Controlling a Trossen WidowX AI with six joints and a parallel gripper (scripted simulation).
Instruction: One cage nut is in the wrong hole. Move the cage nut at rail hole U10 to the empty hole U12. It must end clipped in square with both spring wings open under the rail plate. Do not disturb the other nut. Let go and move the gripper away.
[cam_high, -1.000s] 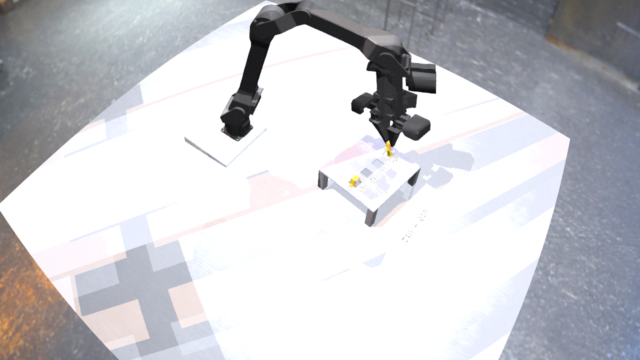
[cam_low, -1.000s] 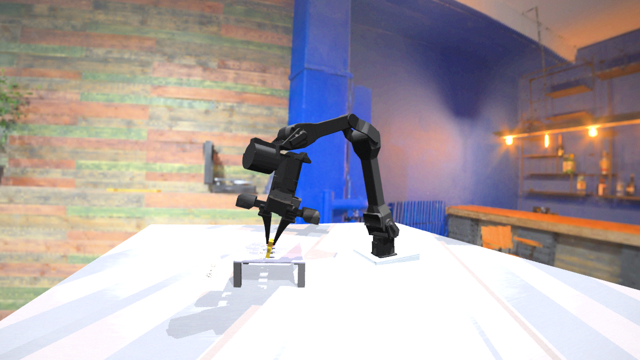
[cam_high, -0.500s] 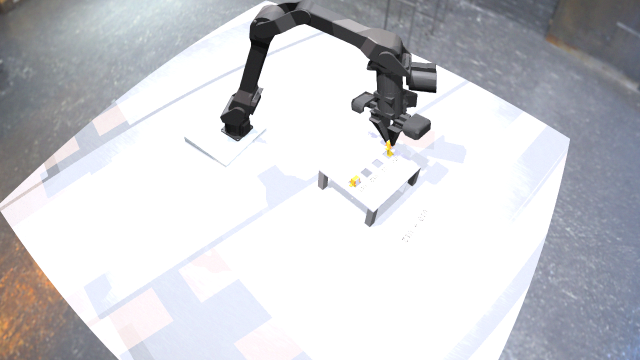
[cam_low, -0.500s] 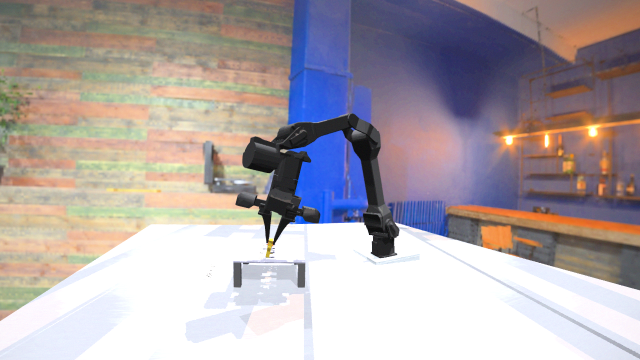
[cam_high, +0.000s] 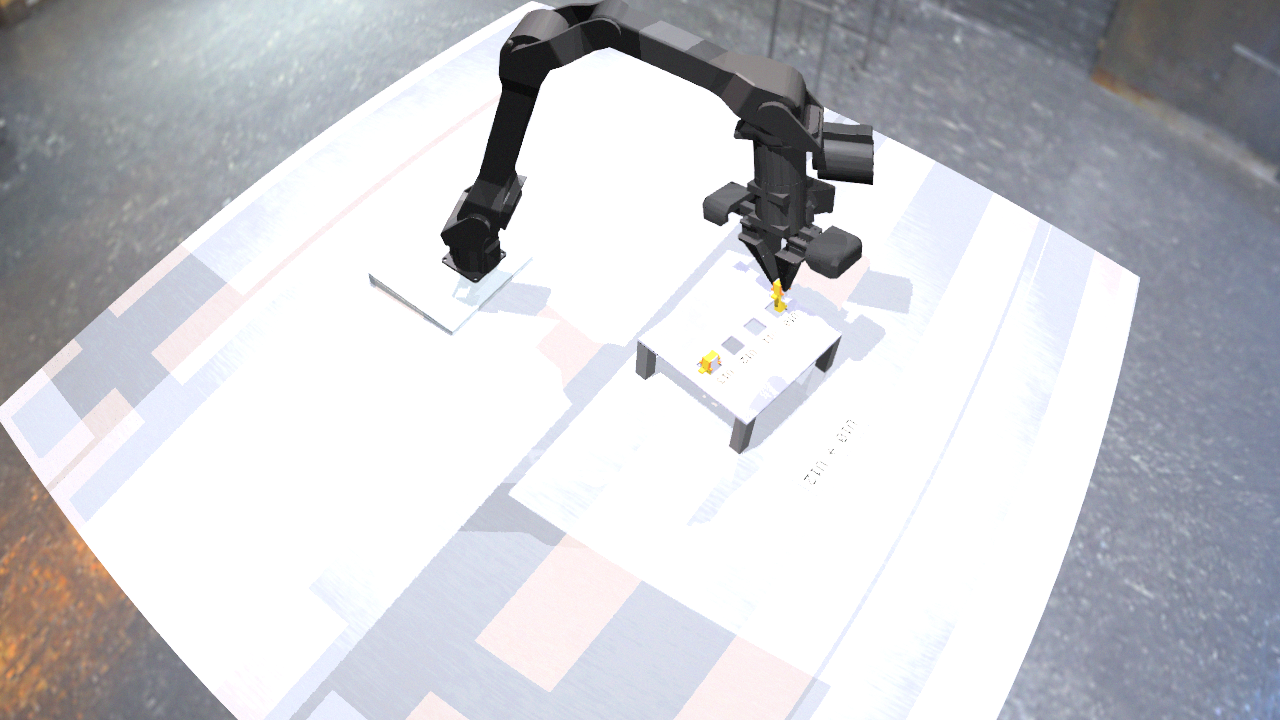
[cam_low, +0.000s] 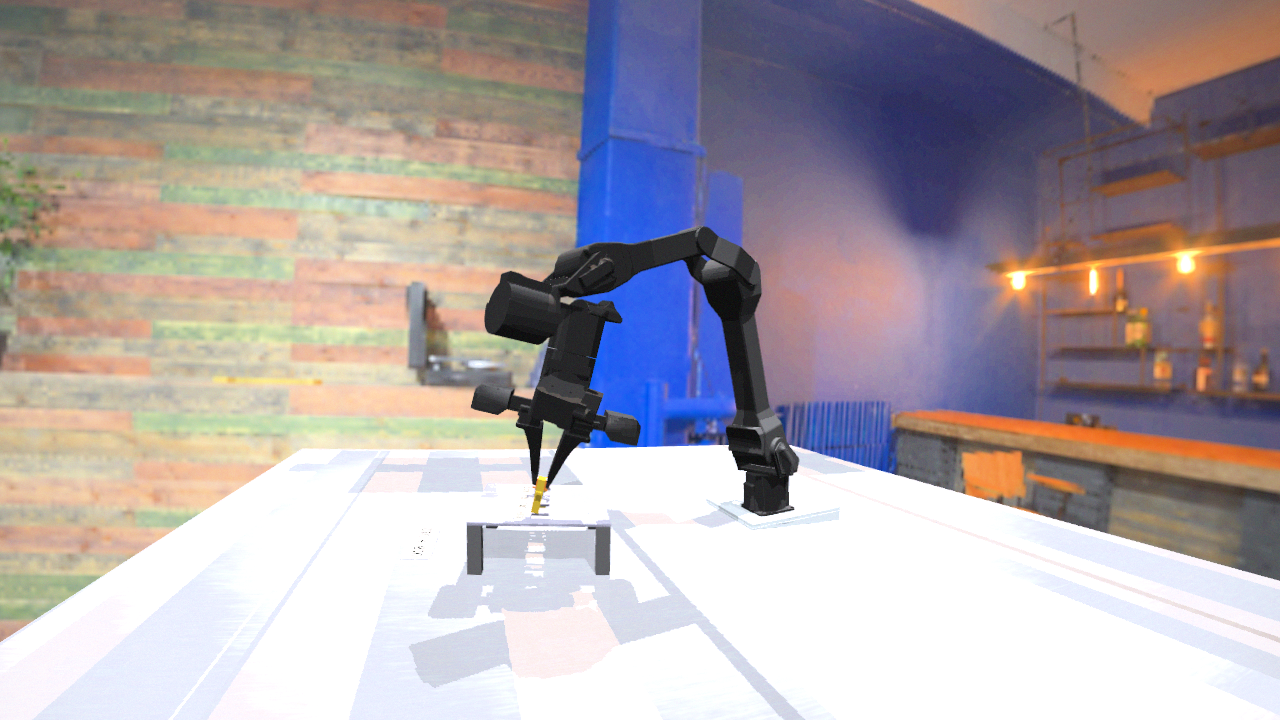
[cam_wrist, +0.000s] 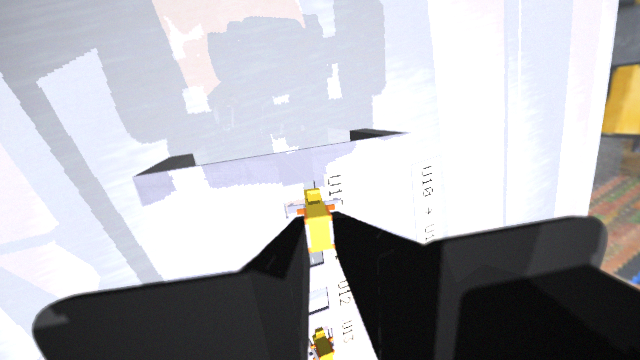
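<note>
My gripper (cam_high: 784, 284) (cam_low: 540, 483) (cam_wrist: 318, 218) is shut on a yellow cage nut (cam_high: 777, 291) (cam_wrist: 320, 232) at the U10 end of the rail plate (cam_high: 771, 380) (cam_low: 501, 522) (cam_wrist: 225, 220). The nut stands steeply over hole U10, with orange wings at its sides. Whether its lower end is inside the hole is unclear. The other yellow cage nut (cam_high: 709, 362) (cam_wrist: 322, 344) sits at U13. Holes U11 (cam_high: 754, 325) (cam_wrist: 316, 258) and U12 (cam_high: 733, 343) (cam_wrist: 318, 300) between them are empty. In the exterior view the nuts overlap along the row.
The plate stands on short dark legs (cam_high: 741, 434) (cam_low: 474, 550) (cam_wrist: 172, 164). Printed hole labels run beside the row. A printed "U10 + U12" note (cam_high: 829, 452) lies on the table beside the plate. The arm's base (cam_high: 474, 259) (cam_low: 767, 495) stands on a pale slab.
</note>
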